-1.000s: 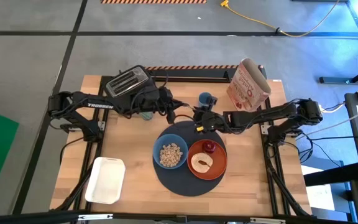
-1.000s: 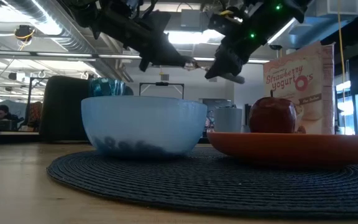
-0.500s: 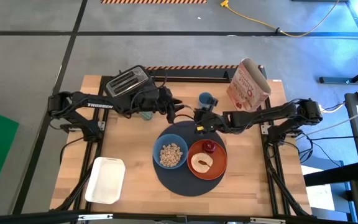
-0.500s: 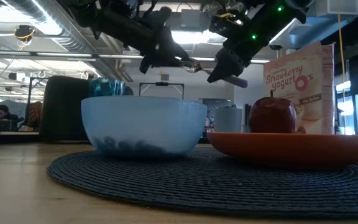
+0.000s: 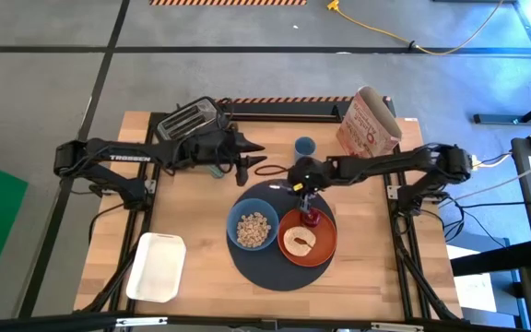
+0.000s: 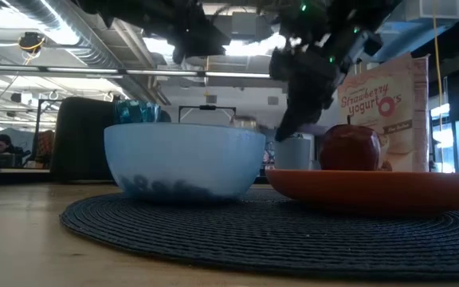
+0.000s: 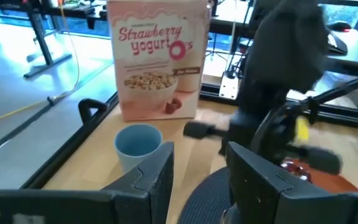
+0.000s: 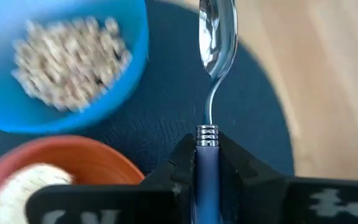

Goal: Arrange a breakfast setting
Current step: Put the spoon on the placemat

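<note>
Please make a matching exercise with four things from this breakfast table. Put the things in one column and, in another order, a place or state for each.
Things:
1. spoon
2. blue bowl
3. orange plate
4. left gripper

Places or states:
A. holds cereal
B. open, holding nothing
C. carries bread and a red fruit
D. held by the right gripper

Pairs: 1-D, 2-A, 3-C, 4-B

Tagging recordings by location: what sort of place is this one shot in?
Probably a robotics lab or workshop, not a home: exposed ceiling ducts, a concrete floor with a loose yellow cable, and a wooden table on a black frame.
</note>
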Robot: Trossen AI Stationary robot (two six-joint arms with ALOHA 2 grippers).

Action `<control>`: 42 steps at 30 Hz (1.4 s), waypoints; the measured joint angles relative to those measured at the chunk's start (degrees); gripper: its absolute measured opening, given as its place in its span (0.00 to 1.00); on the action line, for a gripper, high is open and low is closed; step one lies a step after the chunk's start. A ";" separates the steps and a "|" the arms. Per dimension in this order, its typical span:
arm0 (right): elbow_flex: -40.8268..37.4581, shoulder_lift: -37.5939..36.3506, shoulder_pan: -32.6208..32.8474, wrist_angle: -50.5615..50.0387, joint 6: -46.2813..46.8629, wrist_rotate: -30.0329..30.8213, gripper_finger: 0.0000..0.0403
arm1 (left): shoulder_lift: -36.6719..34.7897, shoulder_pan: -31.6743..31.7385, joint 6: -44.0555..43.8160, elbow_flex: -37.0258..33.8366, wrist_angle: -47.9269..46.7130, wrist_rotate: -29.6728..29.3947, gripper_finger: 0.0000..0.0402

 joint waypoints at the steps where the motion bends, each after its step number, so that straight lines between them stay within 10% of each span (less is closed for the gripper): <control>1: -0.03 1.05 -0.24 -0.35 -0.01 -0.17 0.07 | -0.01 -0.33 0.30 0.00 -0.02 0.00 0.35; 35: 0.22 11.38 -0.64 1.45 -0.78 -3.37 0.08 | 0.01 -1.40 2.80 -0.06 -1.05 -3.27 0.35; 42: 0.20 11.40 -0.62 1.62 -0.82 -2.35 0.23 | 0.01 -1.40 2.81 -0.06 -1.07 -3.26 0.35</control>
